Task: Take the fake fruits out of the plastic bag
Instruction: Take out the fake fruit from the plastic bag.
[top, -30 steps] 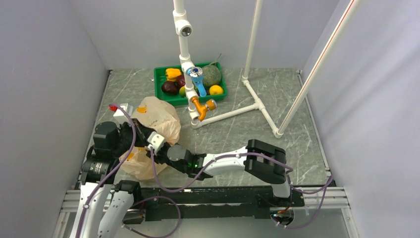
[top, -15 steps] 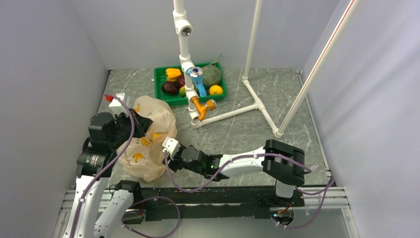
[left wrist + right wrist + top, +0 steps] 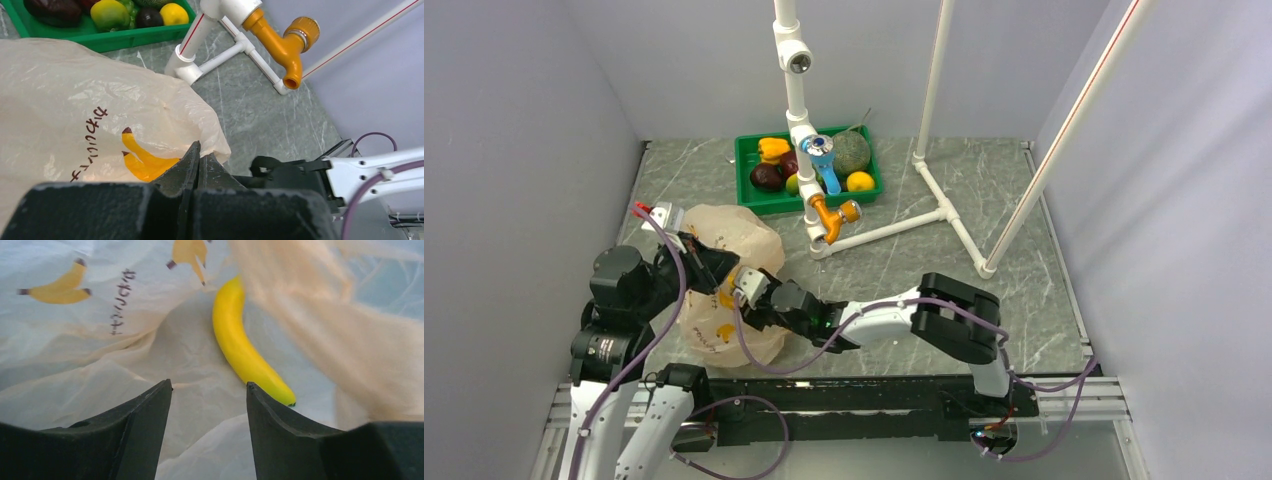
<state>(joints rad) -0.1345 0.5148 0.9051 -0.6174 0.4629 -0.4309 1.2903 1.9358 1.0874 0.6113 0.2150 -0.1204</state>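
The peach-beige plastic bag (image 3: 724, 300) with banana prints lies at the near left of the table. My left gripper (image 3: 712, 264) is shut on its edge; the left wrist view shows the jaws (image 3: 200, 152) pinched on the film of the bag (image 3: 75, 100). My right gripper (image 3: 734, 290) is open with its fingers inside the bag's mouth. The right wrist view shows a glossy yellow banana (image 3: 240, 347) lying on the bag's inside (image 3: 190, 350), just beyond the right fingertip (image 3: 252, 390), apart from it. Maroon fruits (image 3: 767, 176) and a yellow-green one (image 3: 110, 14) lie in the tray.
A green tray (image 3: 754, 200) at the back holds the fruits, a netted melon (image 3: 851, 152) and a yellow-orange pepper (image 3: 773, 148). A white pipe frame (image 3: 944, 205) with an orange tap (image 3: 832, 215) stands beside the bag. Grey walls close in on three sides.
My right gripper drew back to the right out of the bag, then went back into its mouth. My left gripper rose with the bag's edge, pulling the bag open.
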